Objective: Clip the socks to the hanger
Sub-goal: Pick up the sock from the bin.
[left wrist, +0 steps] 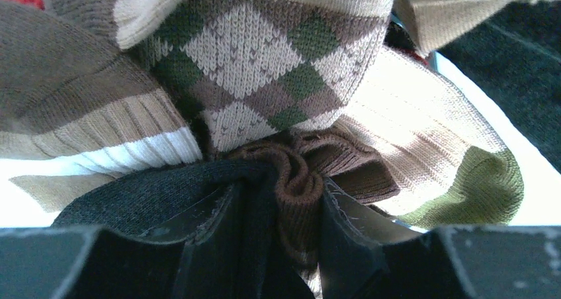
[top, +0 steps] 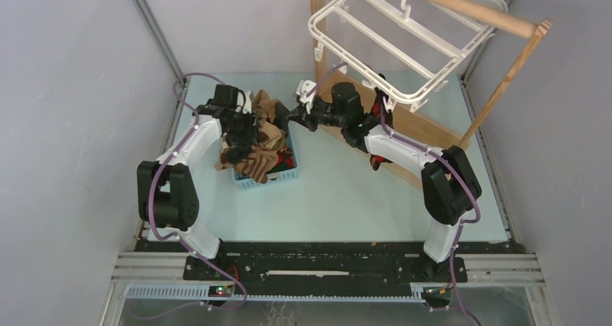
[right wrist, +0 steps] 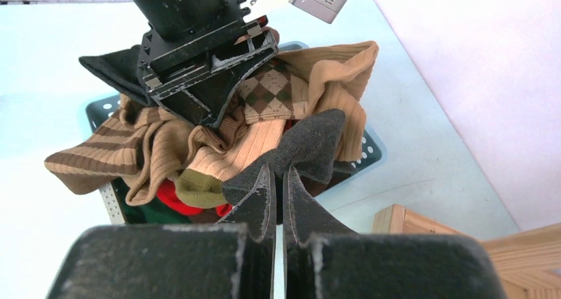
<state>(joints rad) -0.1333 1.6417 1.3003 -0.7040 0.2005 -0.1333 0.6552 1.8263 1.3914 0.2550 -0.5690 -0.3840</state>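
Top view: the socks are heaped in a basket on the left half of the table, and they spill over the basket's left rim. The left gripper is sunk into the heap from the left. The right gripper meets the heap's far right edge. The hanger hangs tilted from a rail over the far right corner, above the right arm and well apart from the basket. There is bare table in front of the basket and to its right. Walls stand close on both sides.

Left wrist: the fingers clench a bunched brown sock, with the edge of a black sock squeezed alongside. Other socks crowd just past the tips.

Right wrist: the jaws are clenched on the edge of a dark sock at the heap's side. The basket rim and open table lie beyond.
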